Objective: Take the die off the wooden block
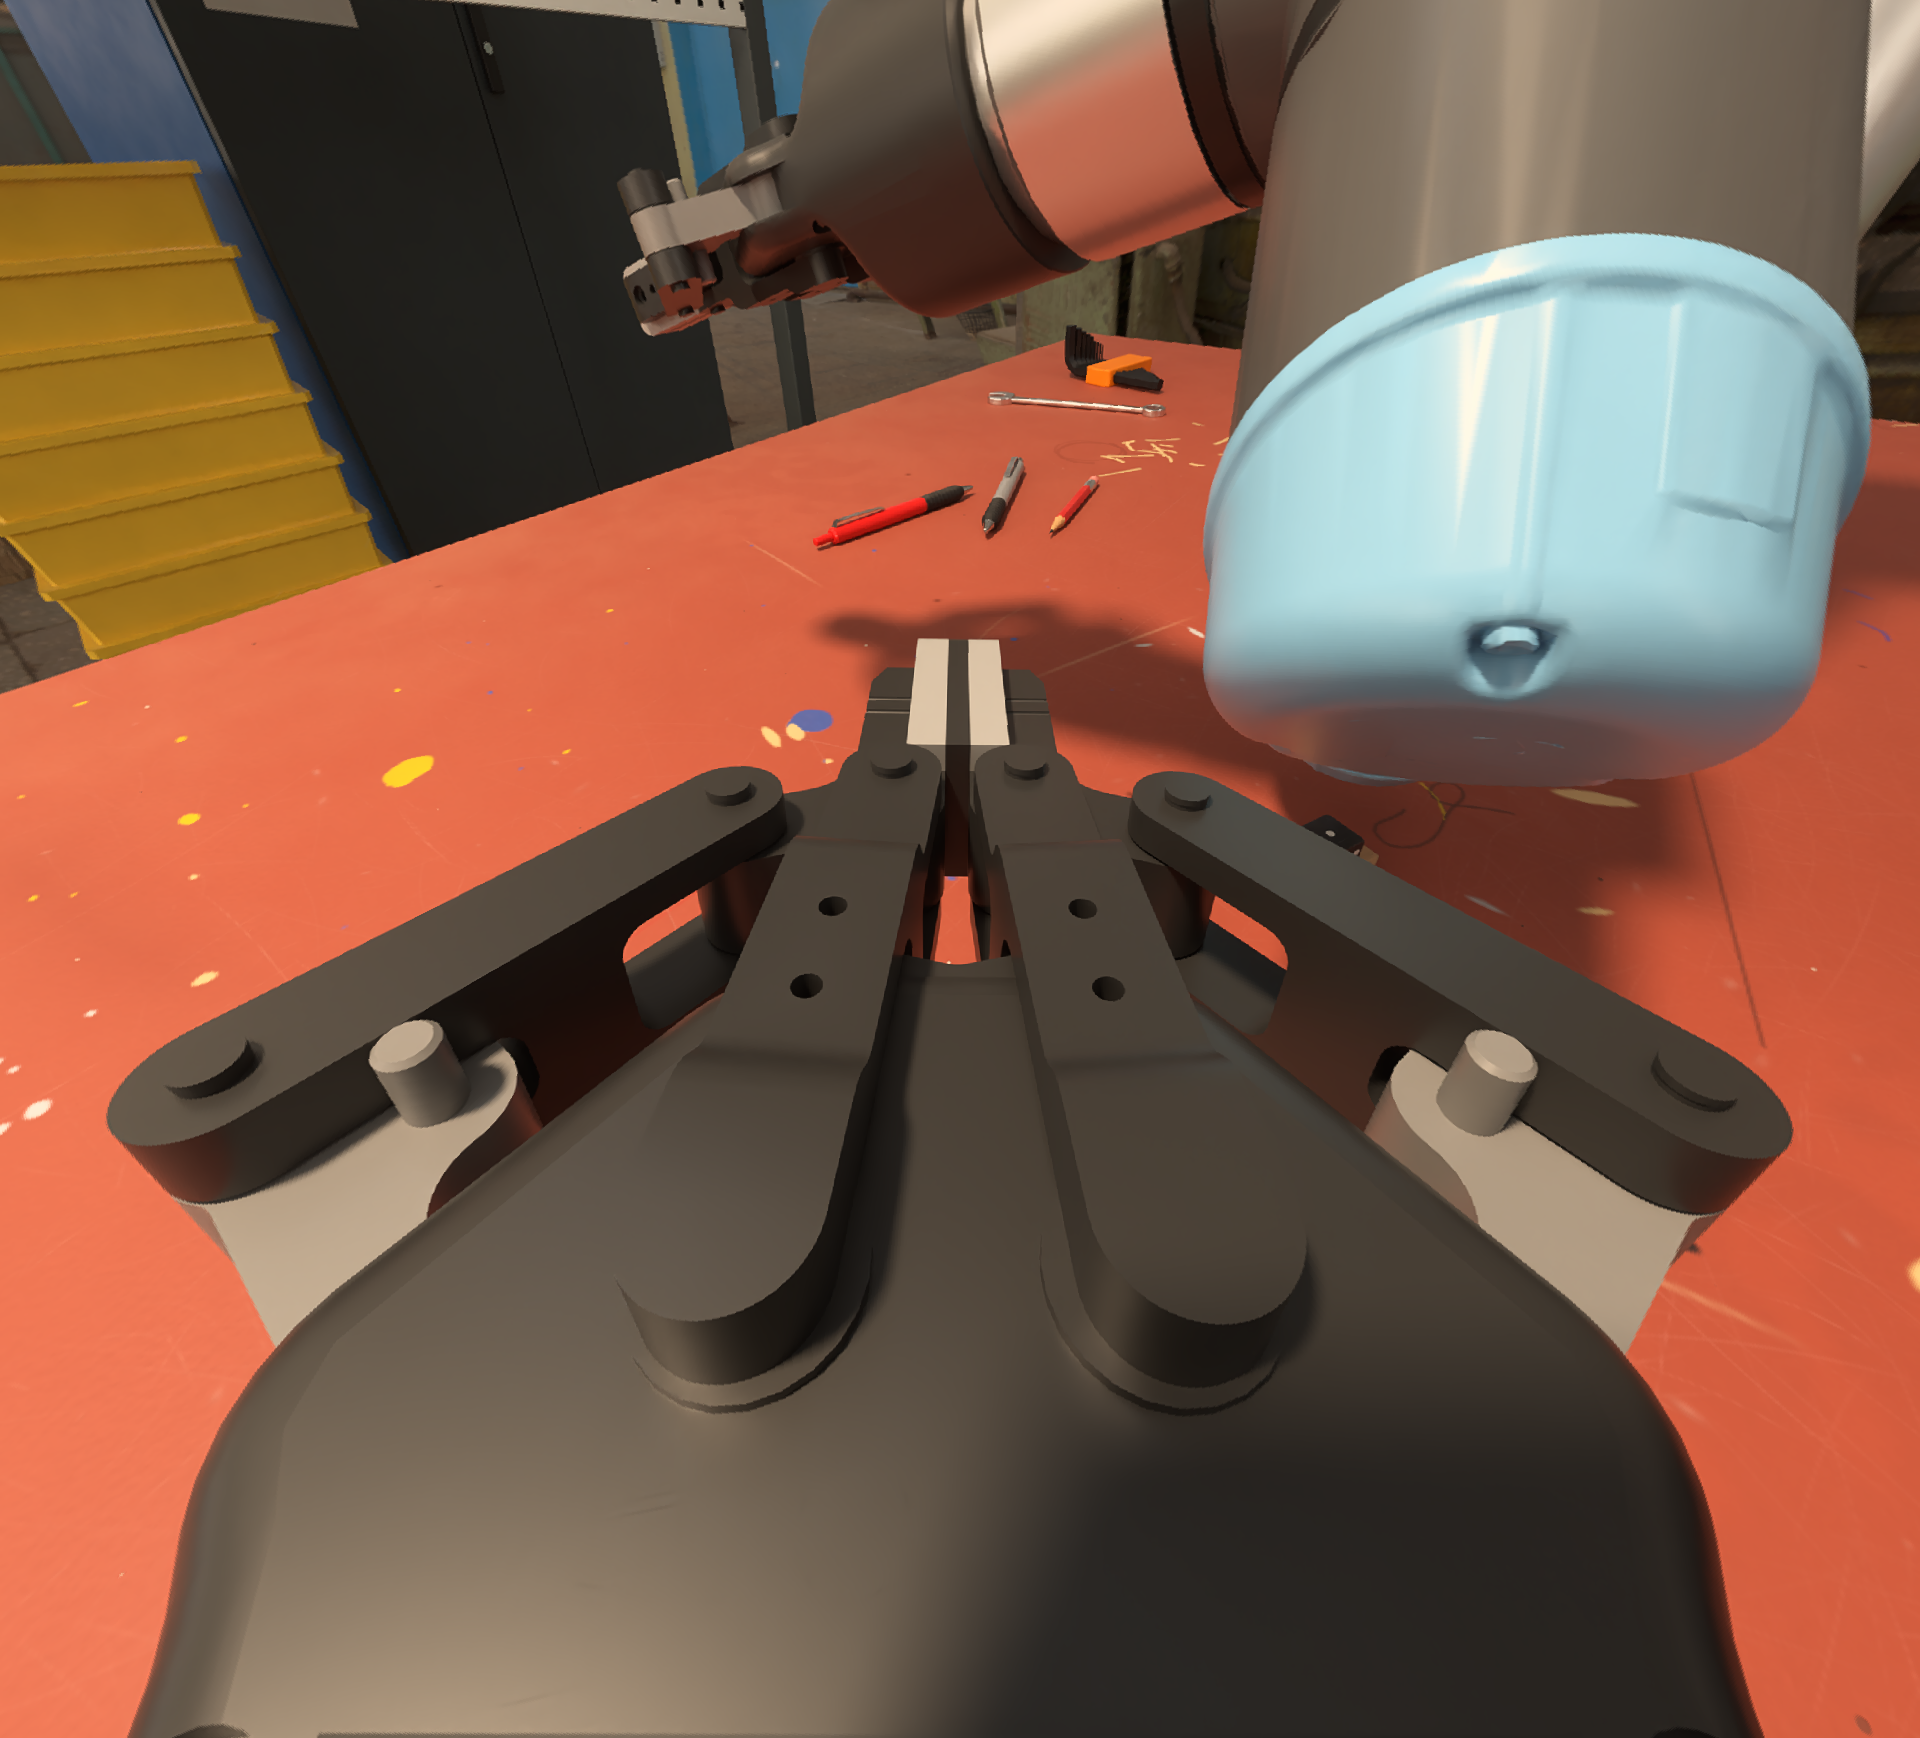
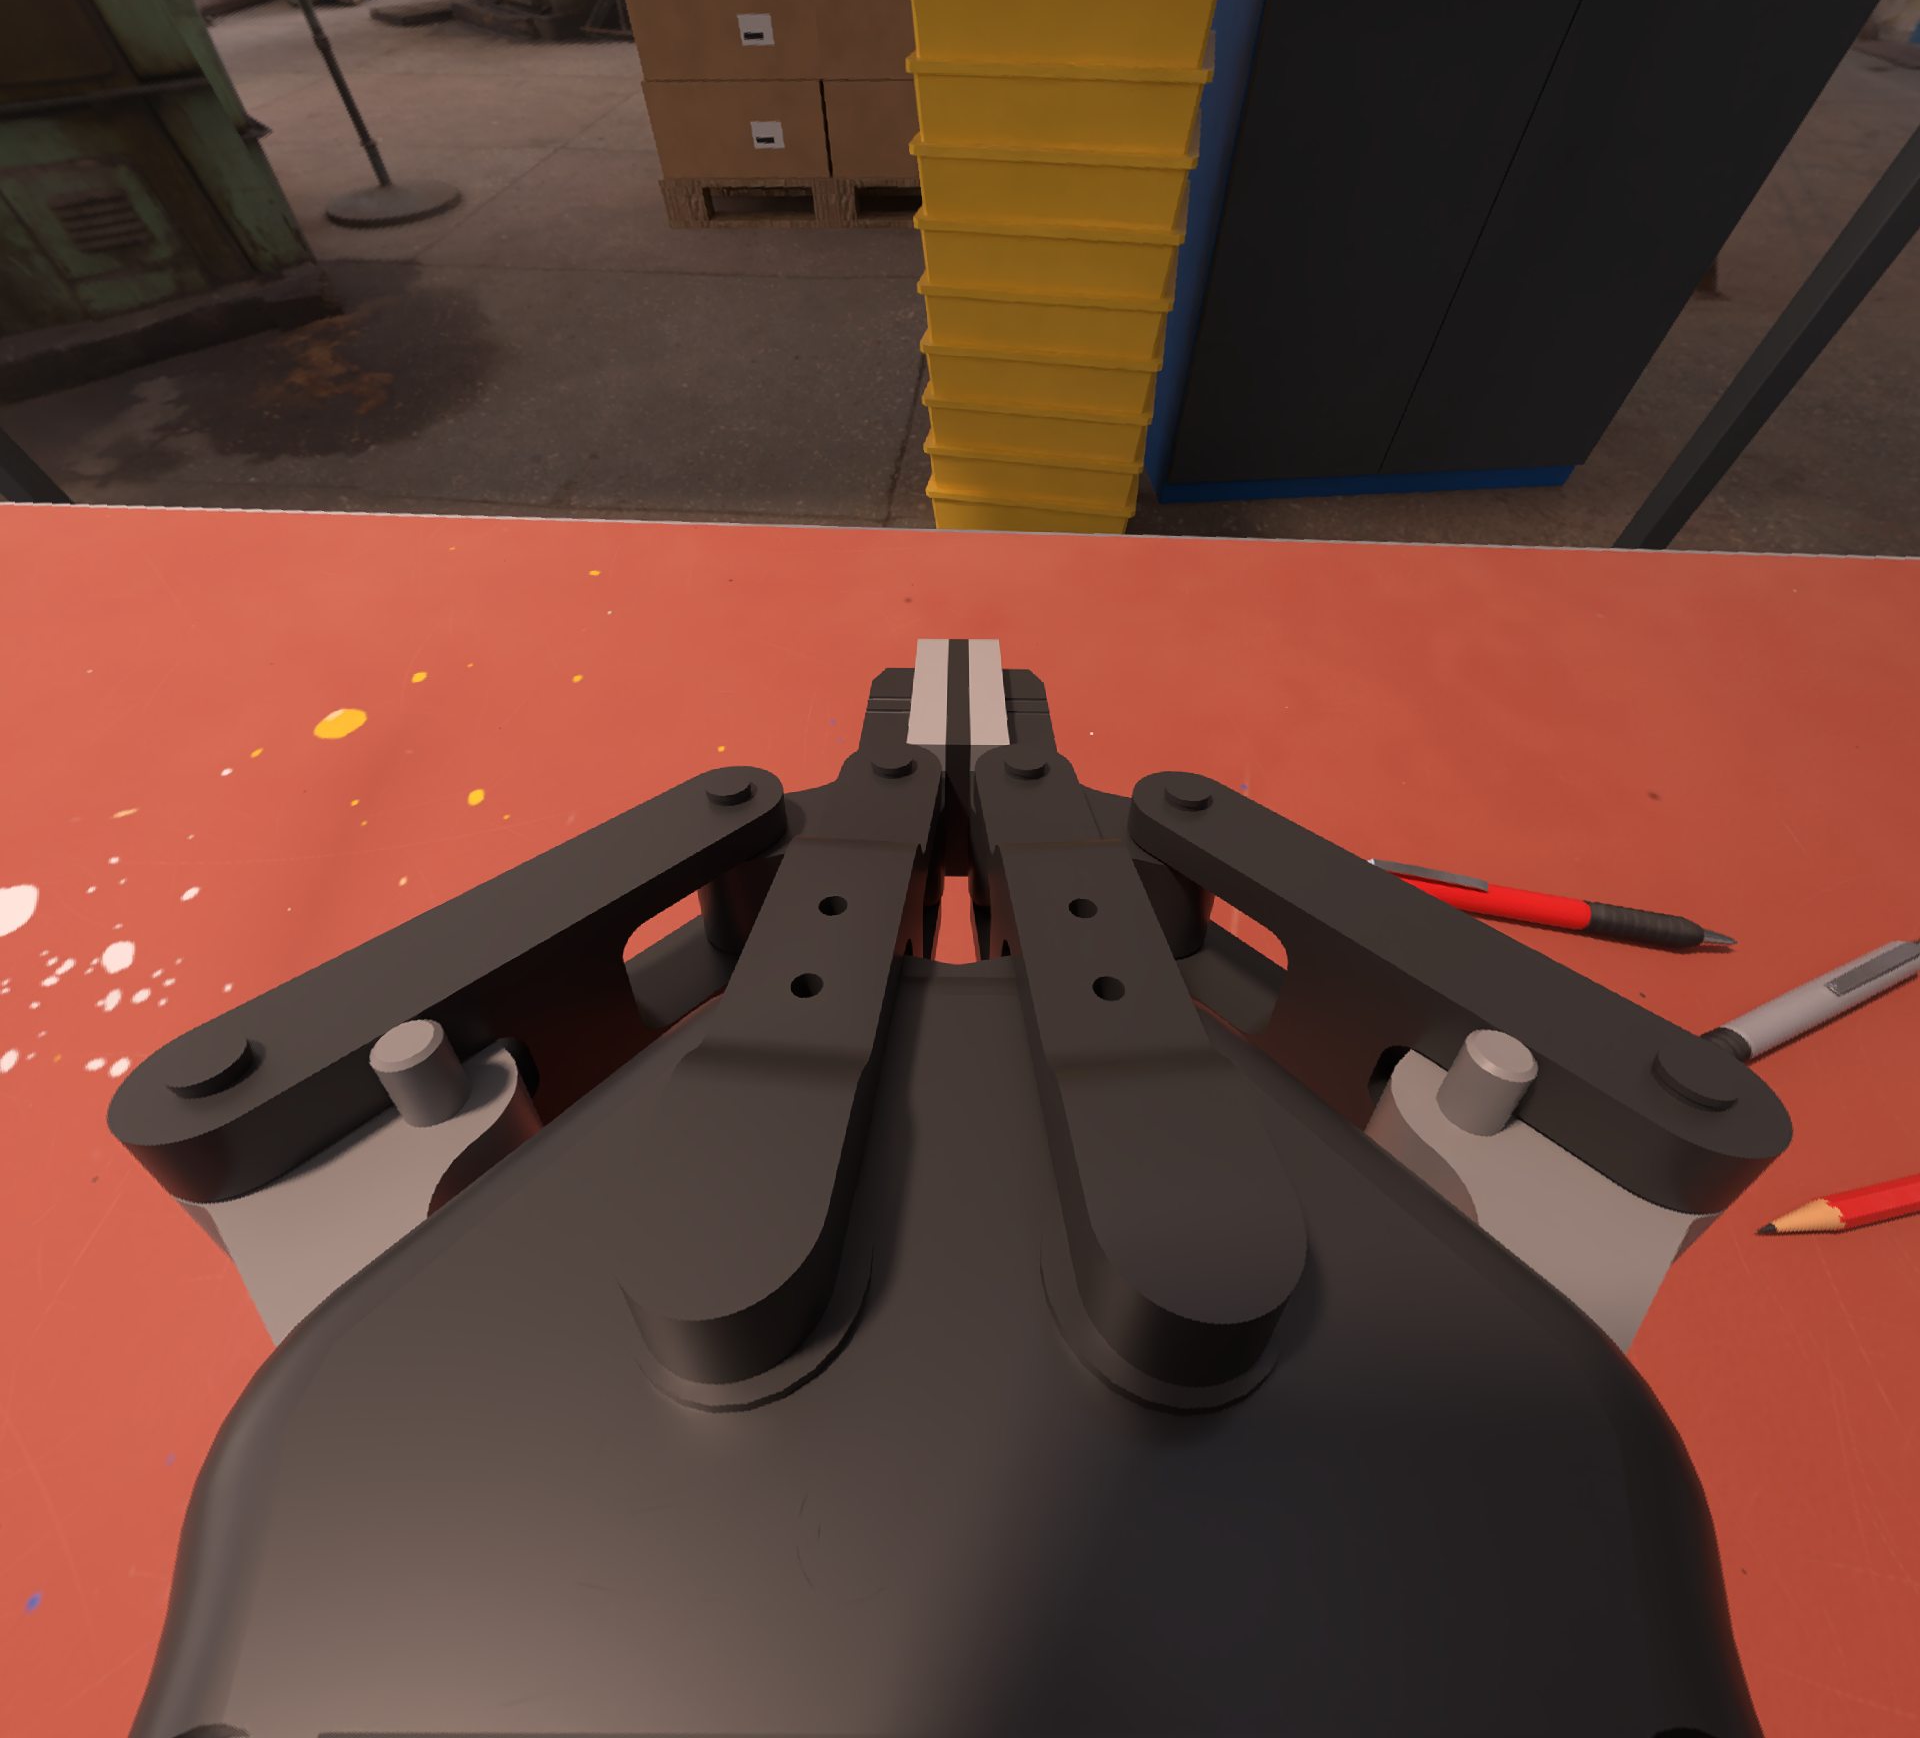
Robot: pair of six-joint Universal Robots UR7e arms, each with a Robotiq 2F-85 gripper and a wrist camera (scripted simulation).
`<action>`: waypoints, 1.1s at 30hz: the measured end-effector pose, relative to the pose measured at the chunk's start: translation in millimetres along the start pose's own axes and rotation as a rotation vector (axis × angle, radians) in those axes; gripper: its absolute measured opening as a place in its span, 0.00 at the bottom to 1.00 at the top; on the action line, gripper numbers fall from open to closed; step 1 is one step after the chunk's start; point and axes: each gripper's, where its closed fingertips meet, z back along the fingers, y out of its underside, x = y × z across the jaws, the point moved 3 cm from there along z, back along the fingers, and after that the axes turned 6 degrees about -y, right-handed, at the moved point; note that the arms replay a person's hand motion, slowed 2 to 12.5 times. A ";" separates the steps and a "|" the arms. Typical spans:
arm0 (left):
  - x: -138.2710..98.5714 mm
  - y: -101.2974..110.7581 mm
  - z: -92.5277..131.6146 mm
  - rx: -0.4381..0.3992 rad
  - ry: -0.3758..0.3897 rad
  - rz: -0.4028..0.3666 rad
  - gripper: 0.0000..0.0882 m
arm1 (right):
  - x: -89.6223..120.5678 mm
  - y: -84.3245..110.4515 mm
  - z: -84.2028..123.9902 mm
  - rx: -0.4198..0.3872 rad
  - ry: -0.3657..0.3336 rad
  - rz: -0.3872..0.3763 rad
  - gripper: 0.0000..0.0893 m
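Fingers pressed together on left end effector (image 1: 957,691) and right end effector (image 2: 957,691), gripping nothing.

Die: partly visible from my left wrist camera, just beyond the gripper's right-hand linkage. Wooden block: mostly hidden, only a sliver showing under the die. Appearance, pose and position of both cannot be fully told.

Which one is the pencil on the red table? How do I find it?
Look at the red table in the left wrist view, past the shut gripper fingertips, to three writing things lying in a row. The pencil is the rightmost, beside the grey marker. It is the shortest and thinnest, red with a bare wooden sharpened tip, unlike the red pen with its black grip.
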 end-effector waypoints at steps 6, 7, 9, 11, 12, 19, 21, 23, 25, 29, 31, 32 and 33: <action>-0.2 -0.1 -0.1 0.000 0.002 0.002 0.00 | -5.4 -1.5 -2.4 0.001 0.010 -0.012 0.00; -0.2 -0.1 -0.1 0.000 0.002 0.003 0.00 | -6.5 -2.0 -2.8 0.002 0.012 -0.013 0.00; -0.3 0.0 -0.2 0.000 0.003 0.003 0.00 | -8.4 -2.5 -3.6 0.005 0.015 -0.017 0.00; -0.4 0.2 -0.3 0.001 0.003 0.003 0.00 | -9.9 -2.8 -4.4 0.010 0.015 -0.024 0.00; -0.5 0.3 -0.4 0.002 0.004 0.003 0.00 | -10.6 -2.9 -4.9 0.013 0.014 -0.028 0.00; -0.4 0.4 -0.6 0.003 0.005 0.007 0.00 | -14.5 -2.9 -7.5 0.029 0.017 -0.038 0.00; -0.3 0.5 -0.5 0.003 0.005 0.007 0.00 | -15.0 -2.7 -8.1 0.034 0.015 -0.043 0.00; -0.3 0.6 -0.5 0.004 0.005 0.007 0.00 | -15.4 -2.7 -8.7 0.040 0.013 -0.050 0.00; -0.4 0.7 -0.6 0.004 0.006 0.008 0.00 | -15.8 -2.8 -9.3 0.045 0.011 -0.055 0.00; -0.4 0.6 -0.5 0.005 0.007 0.009 0.00 | -16.6 -2.9 -10.7 0.055 0.011 -0.062 0.00; -0.4 0.6 -0.5 0.004 0.007 0.009 0.00 | -17.0 -2.8 -11.4 0.059 0.011 -0.066 0.00; -0.4 0.6 -0.5 0.005 0.007 0.009 0.00 | -17.2 -2.8 -11.8 0.060 0.011 -0.068 0.00; -0.4 0.6 -0.5 0.005 0.007 0.009 0.00 | -17.3 -2.7 -12.1 0.061 0.011 -0.070 0.00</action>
